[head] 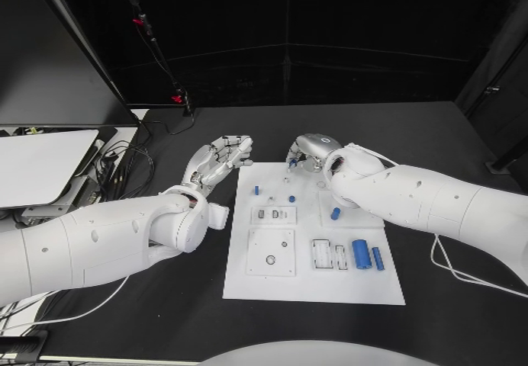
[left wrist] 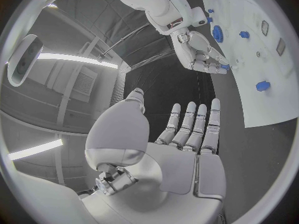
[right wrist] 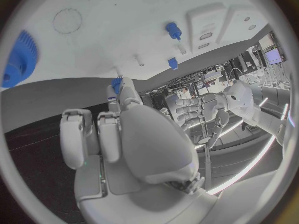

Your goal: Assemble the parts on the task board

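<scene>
The board (head: pixel 313 286) lies in the middle of the black table (head: pixel 440 130), its long side running away from the robot. Both hands hang over its far end.

The left hand (head: pixel 220 162) is over the table just off the board's far left corner. Its fingers (left wrist: pixel 201 122) are straight and slightly apart, and it holds nothing.

The right hand (head: pixel 306 152) is over the board's far edge, fingers curled downward. In the right wrist view a small blue part (right wrist: pixel 116 85) sits at the tip of one finger (right wrist: pixel 126 95), and the left wrist view shows a blue bit at those fingertips too; it seems pinched there, though I cannot tell the grip for sure.

On the board I count, in the head view, two blue cylinders lying near the right edge: a thick one (head: pixel 360 251) and a thin one (head: pixel 378 258) beside it. Farther up stand three small blue pegs: one (head: pixel 258 189) at the left, one (head: pixel 291 199) near the middle, and one (head: pixel 336 214) at the right. A blue gear (right wrist: pixel 15 59) shows at the rim of the right wrist view.

Four raised white blocks sit on the board: one with slots (head: pixel 273 215), one with a round hole (head: pixel 269 253), one with long pockets (head: pixel 328 255), and one by the right forearm.
</scene>
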Controlling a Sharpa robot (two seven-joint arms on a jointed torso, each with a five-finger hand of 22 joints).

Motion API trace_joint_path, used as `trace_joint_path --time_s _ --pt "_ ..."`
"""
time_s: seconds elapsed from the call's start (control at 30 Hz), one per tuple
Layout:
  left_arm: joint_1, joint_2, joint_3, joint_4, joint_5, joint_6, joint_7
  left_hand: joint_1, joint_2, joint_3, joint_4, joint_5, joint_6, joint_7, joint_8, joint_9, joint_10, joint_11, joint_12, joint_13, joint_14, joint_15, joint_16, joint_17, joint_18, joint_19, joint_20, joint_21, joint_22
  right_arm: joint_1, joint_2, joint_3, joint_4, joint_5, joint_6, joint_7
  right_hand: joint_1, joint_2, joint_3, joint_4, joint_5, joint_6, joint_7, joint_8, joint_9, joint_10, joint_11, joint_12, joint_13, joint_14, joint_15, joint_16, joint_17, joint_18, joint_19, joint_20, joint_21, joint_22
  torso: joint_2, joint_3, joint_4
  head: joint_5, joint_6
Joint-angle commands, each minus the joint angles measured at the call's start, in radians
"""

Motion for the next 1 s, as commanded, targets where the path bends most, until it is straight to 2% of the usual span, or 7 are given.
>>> trace_joint_path --time_s 0.03,0.4,0.63,1.0 --pt "0.001 -0.001 0.001 0.0 -0.006 0.013 0.283 0.003 0.011 0.008 0.001 0.004 0.004 0.145 0.002 -0.001 0.003 0.0 -0.002 -0.001 -0.002 0.005 -0.003 -0.001 0.017 -0.005 -0.002 0.003 -0.001 0.002 0.007 0.001 -0.008 -0.004 0.014 0.005 0.001 -0.011 0.004 0.002 0.003 0.001 0.004 -0.005 0.001 0.041 -0.036 -0.006 0.001 0.094 0.007 0.004 0.193 -0.007 0.061 0.008 0.001 0.209 0.001 0.0003 0.0008 0.003 -0.004" --pt "0.001 -0.003 0.001 -0.001 -0.006 0.011 0.281 0.003 0.011 0.008 0.001 0.004 0.004 0.145 0.002 -0.001 0.003 0.0 -0.002 -0.001 -0.002 0.005 -0.003 -0.001 0.017 -0.005 -0.002 0.003 -0.001 0.002 0.019 0.001 -0.025 -0.003 0.024 -0.001 0.001 -0.012 0.005 0.005 0.003 0.0 0.005 -0.008 0.001 0.041 -0.035 -0.011 0.001 0.094 0.008 0.004 0.194 -0.007 0.061 0.009 0.001 0.209 -0.001 -0.0013 -0.0003 0.004 -0.009" --pt "0.001 -0.005 0.001 0.001 -0.006 0.009 0.28 0.004 0.013 0.007 0.001 0.005 0.003 0.145 0.001 -0.001 0.002 0.0 -0.003 -0.001 -0.003 0.005 -0.004 -0.001 0.017 -0.006 -0.002 0.003 -0.001 0.002 0.027 0.001 -0.03 -0.003 0.037 -0.005 0.0 -0.013 0.005 0.007 0.003 -0.001 0.005 -0.009 0.001 0.041 -0.035 -0.013 0.001 0.094 0.008 0.004 0.192 -0.006 0.06 0.009 0.0 0.208 -0.002 -0.0016 -0.0006 0.01 -0.012" --pt "0.001 -0.006 0.001 0.001 -0.006 0.008 0.276 0.004 0.013 0.007 0.001 0.005 0.003 0.145 0.001 -0.001 0.002 0.0 -0.003 -0.001 -0.003 0.005 -0.004 -0.001 0.017 -0.006 -0.002 0.003 -0.001 0.002 0.034 0.001 -0.039 -0.004 0.063 -0.025 -0.001 -0.017 0.008 0.013 0.003 -0.004 0.007 -0.017 0.0 0.039 -0.033 -0.023 0.001 0.093 0.01 0.003 0.188 -0.006 0.058 0.011 -0.001 0.205 -0.001 -0.0014 -0.0009 0.005 -0.012"
